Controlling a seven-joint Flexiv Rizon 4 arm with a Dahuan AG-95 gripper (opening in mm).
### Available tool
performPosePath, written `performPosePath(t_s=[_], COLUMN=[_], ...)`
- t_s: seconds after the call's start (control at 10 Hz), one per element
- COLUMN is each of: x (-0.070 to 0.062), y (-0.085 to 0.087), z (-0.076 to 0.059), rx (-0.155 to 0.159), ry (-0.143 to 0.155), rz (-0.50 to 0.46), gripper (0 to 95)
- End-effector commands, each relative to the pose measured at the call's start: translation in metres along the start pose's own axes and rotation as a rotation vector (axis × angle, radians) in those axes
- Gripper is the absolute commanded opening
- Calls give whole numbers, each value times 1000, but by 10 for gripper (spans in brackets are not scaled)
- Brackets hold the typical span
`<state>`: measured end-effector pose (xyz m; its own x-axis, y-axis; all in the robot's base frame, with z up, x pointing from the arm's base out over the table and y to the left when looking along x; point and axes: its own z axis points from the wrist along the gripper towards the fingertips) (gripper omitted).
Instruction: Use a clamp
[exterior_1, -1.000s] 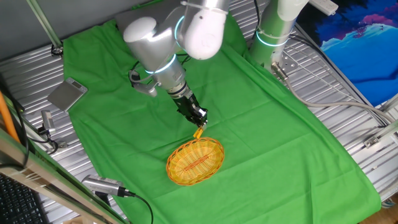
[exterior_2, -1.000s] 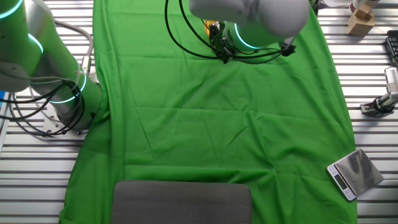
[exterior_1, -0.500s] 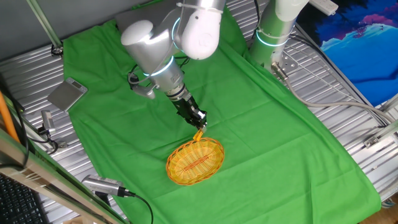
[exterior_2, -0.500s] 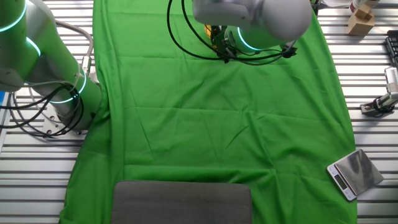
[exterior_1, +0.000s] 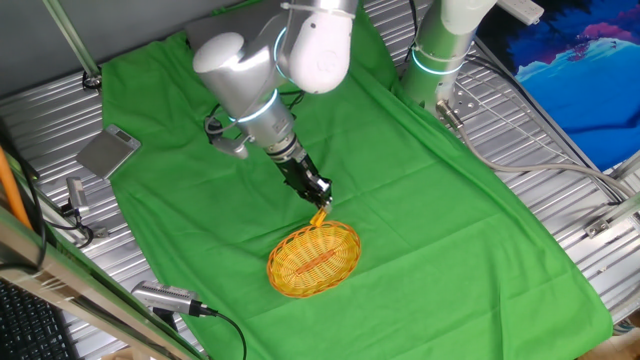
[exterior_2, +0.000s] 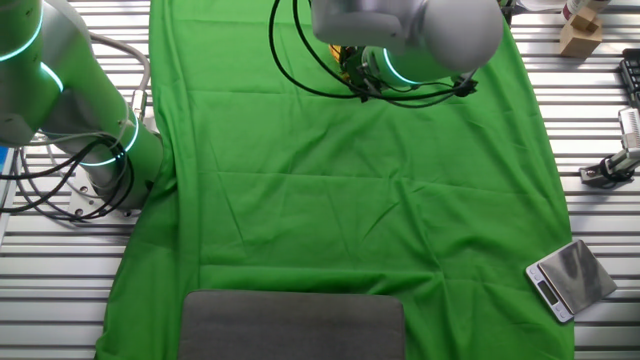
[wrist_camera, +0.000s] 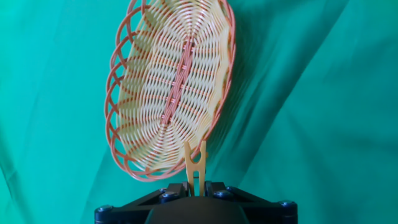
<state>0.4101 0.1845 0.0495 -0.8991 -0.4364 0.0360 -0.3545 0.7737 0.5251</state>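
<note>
the gripper (exterior_1: 318, 192) hangs low over the green cloth (exterior_1: 430, 190) that covers the table (exterior_1: 560, 190), reaching down from the silver arm (exterior_1: 250, 80) at a slant. its jaws are closed on the clamp (exterior_1: 320, 214), a small yellow-orange clip. in the hand view the clamp (wrist_camera: 195, 167) stands upright out of the black gripper (wrist_camera: 195, 188), its two prongs pointing away from the hand and spread slightly apart at the tips.

the prong tips lie at the near rim of the oval wicker basket (exterior_1: 315, 258). in the hand view the clamp overlaps the basket (wrist_camera: 171, 87) edge; whether it touches the weave or hovers just above it cannot be told. in one fixed view the clamp sits just beside the upper edge of the basket, between the gripper and the rim.

the basket rests flat on the cloth (red-orange looped rim, paler woven floor with an orange band along its long axis).

in the other fixed view the arm (exterior_2: 410, 35) blocks the hand; only a speck of yellow shows beneath it. a second arm base (exterior_1: 440, 50) stands at the far side of the table. a small metal scale (exterior_1: 108, 152) lies at the cloth's edge, well apart from the basket.
</note>
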Motion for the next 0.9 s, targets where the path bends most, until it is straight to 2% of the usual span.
performPosePath(t_s=[0.1,0.2,0.3,0.7,0.8,0.9], x=[1,1,1,0,0,-1], y=[0,0,0,-1,-1,-1], z=[0,0,0,0,-1,-2], rx=[-6,-7,31,256,288,302], ry=[3,4,19,122,136,144], rz=[23,33,17,-66,-85,-95], gripper=[0,0,0,0,0,0])
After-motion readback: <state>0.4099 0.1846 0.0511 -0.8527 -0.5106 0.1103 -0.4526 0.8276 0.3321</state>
